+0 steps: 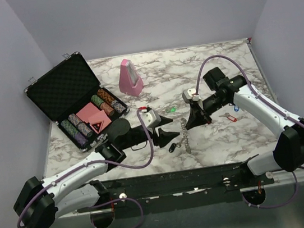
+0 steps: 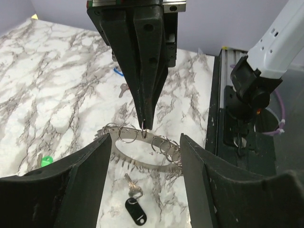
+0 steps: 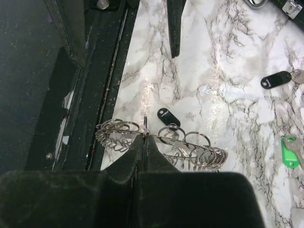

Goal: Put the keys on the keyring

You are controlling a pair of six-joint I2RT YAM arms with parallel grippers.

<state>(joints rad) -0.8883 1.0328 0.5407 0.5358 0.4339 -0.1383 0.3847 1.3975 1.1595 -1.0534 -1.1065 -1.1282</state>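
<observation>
The left arm (image 1: 76, 178) and right arm (image 1: 261, 107) have white shells, black joints, looping purple cables (image 1: 211, 60) and black tapering fingers (image 2: 147, 71).

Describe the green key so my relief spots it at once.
Start at the pink metronome at the back of the table and come toward the near edge, slightly right. The green key lies there. Only its cap is green; the black key lies nearer that edge.

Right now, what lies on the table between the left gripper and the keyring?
A black-capped key lies there, below the open left gripper, short of the keyring. The left wrist view shows it.
</observation>
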